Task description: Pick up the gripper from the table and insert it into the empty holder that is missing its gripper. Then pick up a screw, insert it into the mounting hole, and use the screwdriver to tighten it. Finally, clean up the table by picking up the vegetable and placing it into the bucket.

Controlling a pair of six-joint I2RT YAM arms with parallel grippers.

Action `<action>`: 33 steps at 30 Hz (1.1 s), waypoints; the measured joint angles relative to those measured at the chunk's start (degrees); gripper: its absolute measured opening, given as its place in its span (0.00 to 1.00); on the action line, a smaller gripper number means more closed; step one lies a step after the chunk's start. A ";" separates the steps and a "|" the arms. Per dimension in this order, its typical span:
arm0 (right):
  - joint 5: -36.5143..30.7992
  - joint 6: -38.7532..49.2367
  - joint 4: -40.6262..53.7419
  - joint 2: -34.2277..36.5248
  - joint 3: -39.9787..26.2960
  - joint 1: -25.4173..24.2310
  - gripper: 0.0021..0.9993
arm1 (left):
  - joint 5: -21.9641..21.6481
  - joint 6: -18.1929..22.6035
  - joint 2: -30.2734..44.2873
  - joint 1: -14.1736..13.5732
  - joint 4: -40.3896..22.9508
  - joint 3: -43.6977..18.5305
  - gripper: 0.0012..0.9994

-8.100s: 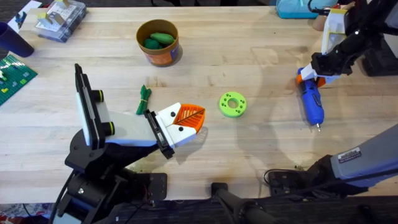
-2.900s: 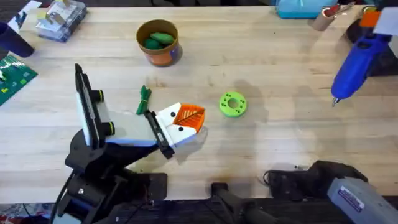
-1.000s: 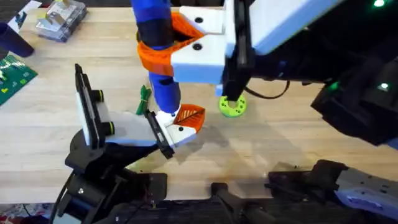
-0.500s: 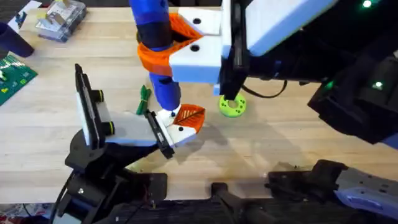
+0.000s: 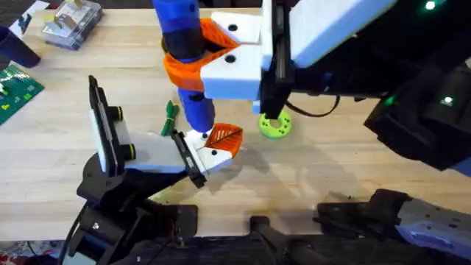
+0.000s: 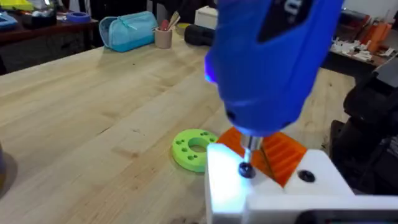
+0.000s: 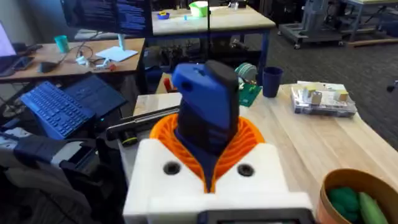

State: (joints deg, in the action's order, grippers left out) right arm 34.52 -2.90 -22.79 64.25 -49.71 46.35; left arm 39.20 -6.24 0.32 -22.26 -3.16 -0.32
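My right gripper (image 5: 210,48) hangs high under the camera, shut on the blue screwdriver (image 5: 193,103), which stands upright. In the right wrist view the screwdriver (image 7: 205,102) sits between the orange ribbed pads (image 7: 249,140). Its metal bit (image 6: 252,144) points down onto a black screw (image 6: 247,169) in the white holder (image 6: 280,193) at the end of my left arm. The orange gripper finger (image 5: 224,138) sits in the holder (image 5: 199,153). The dark green vegetable (image 5: 171,115) lies on the table (image 5: 331,162) just behind the holder. The bucket (image 7: 339,180) holds green pieces.
A bright green ring-shaped disc (image 5: 274,124) lies right of the holder. A black plate with yellow-green knobs (image 5: 103,129) stands on the left arm. A clear plastic box (image 5: 70,22), a dark cup (image 5: 15,48) and a green board (image 5: 15,85) sit far left.
My right arm carried the screwdriver from the table's far right to stand over the holder. Over the last second it has barely shifted.
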 joint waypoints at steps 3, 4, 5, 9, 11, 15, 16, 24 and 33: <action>0.00 0.00 0.16 0.07 0.00 -0.02 0.02 | 0.00 0.00 0.00 0.00 0.00 0.00 0.02; 0.00 0.00 0.10 0.14 0.00 0.00 0.02 | 0.02 -0.02 0.00 0.00 0.00 0.00 0.02; 0.02 0.00 0.10 0.30 0.00 -0.02 0.02 | 0.00 -0.02 0.00 0.00 -0.02 0.00 0.02; 0.00 -0.04 0.05 1.27 0.00 0.00 0.02 | 0.00 -0.07 0.00 0.00 -0.04 0.02 0.02; 0.00 -0.04 -0.19 1.51 -0.07 -0.02 0.02 | -0.02 -0.09 0.00 0.00 -0.04 0.00 0.02; 0.00 -0.06 -0.12 1.51 -0.07 0.00 0.02 | 0.00 -0.09 0.00 0.00 -0.04 0.02 0.02; 0.02 -0.04 -0.12 1.51 -0.07 0.00 0.02 | 0.00 -0.09 0.00 0.00 -0.04 0.02 0.02; 0.02 -0.06 -0.10 1.51 -0.07 -0.02 0.02 | 0.00 -0.22 0.00 0.00 -0.04 0.02 0.02; 0.02 -0.04 -0.10 1.51 -0.07 0.00 0.02 | 0.00 -0.22 0.00 0.00 -0.04 0.00 0.02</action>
State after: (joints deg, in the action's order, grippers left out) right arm 34.55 -2.94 -22.90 65.76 -49.78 46.35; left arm 39.20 -6.46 0.32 -22.26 -3.20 -0.32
